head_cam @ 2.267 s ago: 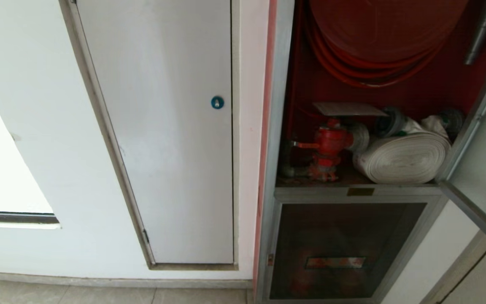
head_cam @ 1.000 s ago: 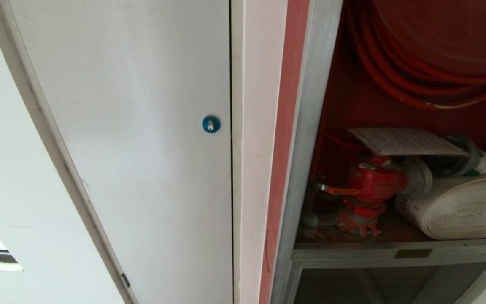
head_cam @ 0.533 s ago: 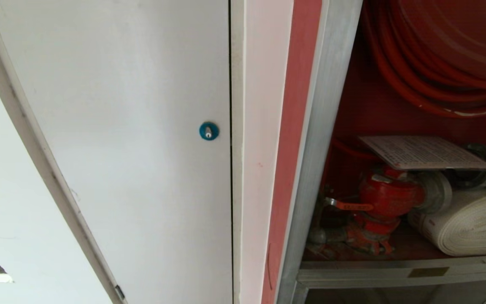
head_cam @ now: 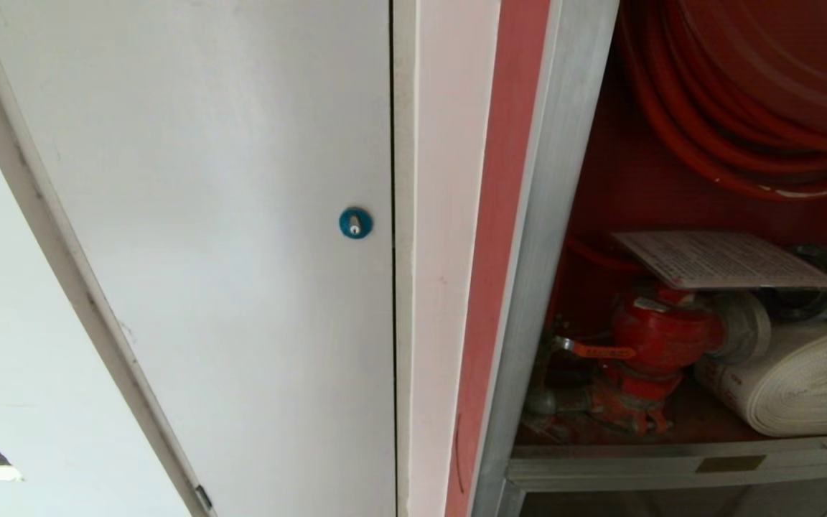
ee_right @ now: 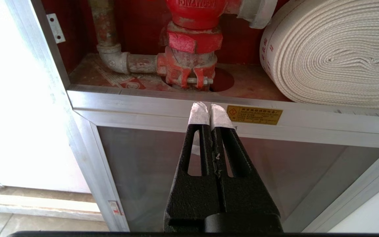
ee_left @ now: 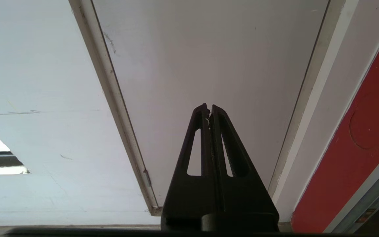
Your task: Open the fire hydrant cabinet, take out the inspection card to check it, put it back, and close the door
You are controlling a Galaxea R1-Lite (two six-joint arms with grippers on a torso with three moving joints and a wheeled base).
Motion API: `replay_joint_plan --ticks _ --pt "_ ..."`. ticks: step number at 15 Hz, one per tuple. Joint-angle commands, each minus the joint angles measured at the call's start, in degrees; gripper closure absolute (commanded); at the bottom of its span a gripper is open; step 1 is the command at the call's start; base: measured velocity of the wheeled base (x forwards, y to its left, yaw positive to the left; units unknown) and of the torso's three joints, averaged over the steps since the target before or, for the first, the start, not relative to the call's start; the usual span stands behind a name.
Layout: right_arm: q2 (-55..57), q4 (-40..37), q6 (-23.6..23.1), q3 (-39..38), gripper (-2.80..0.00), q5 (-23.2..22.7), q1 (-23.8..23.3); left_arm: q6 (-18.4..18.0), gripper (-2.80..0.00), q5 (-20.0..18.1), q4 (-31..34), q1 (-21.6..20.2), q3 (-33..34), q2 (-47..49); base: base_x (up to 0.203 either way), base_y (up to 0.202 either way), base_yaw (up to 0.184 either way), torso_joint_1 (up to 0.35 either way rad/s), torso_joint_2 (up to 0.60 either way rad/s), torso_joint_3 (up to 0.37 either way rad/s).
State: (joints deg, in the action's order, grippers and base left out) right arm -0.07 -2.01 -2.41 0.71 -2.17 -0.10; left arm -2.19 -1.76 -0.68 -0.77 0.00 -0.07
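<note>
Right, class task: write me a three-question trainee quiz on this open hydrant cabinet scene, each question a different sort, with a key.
1. True or false: the inspection card lies flat above the red valve.
2. The right gripper is: A) open, B) shut and empty, C) shut on the card.
3. Fill in: the white rolled hose lies inside the ____.

Key
1. True.
2. B; the left gripper is shut too, facing the white door.
3. Fire hydrant cabinet.

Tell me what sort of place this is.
Probably an indoor corridor or service area of a building: an open fire hydrant cabinet set in a white wall, holding a red hose reel, a red valve and a white rolled hose, beside a plain white door.
</note>
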Motion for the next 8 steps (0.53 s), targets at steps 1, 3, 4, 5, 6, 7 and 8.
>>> replay_joint_plan --ticks 1,3,4,5,6,7,8 --pt "0.0 0.0 -0.1 0.0 0.00 0.0 0.0 0.0 0.00 0.0 0.0 0.0 0.4 0.0 0.000 0.000 0.000 0.000 0.00 0.000" --pt "0.0 -0.1 0.1 0.1 0.00 0.1 0.0 0.0 0.00 0.0 0.0 0.0 0.4 0.0 0.000 0.000 0.000 0.000 0.00 0.000" --pt "0.0 -0.1 0.1 0.1 0.00 0.1 0.0 0.0 0.00 0.0 0.0 0.0 0.4 0.0 0.000 0.000 0.000 0.000 0.00 0.000" --pt "0.0 -0.1 0.1 0.1 0.00 0.1 0.0 0.0 0.00 0.0 0.0 0.0 0.4 0.0 0.000 0.000 0.000 0.000 0.00 0.000" --pt "0.0 -0.1 0.1 0.1 0.00 0.1 0.0 0.0 0.00 0.0 0.0 0.0 0.4 0.0 0.000 0.000 0.000 0.000 0.00 0.000" --pt "0.0 -0.1 0.2 0.1 0.00 0.1 0.0 0.0 0.00 0.0 0.0 0.0 0.4 0.0 0.000 0.000 0.000 0.000 0.00 0.000" --pt "0.0 -0.1 0.2 0.1 0.00 0.1 0.0 0.0 0.00 0.0 0.0 0.0 0.4 0.1 0.000 0.000 0.000 0.000 0.00 0.000"
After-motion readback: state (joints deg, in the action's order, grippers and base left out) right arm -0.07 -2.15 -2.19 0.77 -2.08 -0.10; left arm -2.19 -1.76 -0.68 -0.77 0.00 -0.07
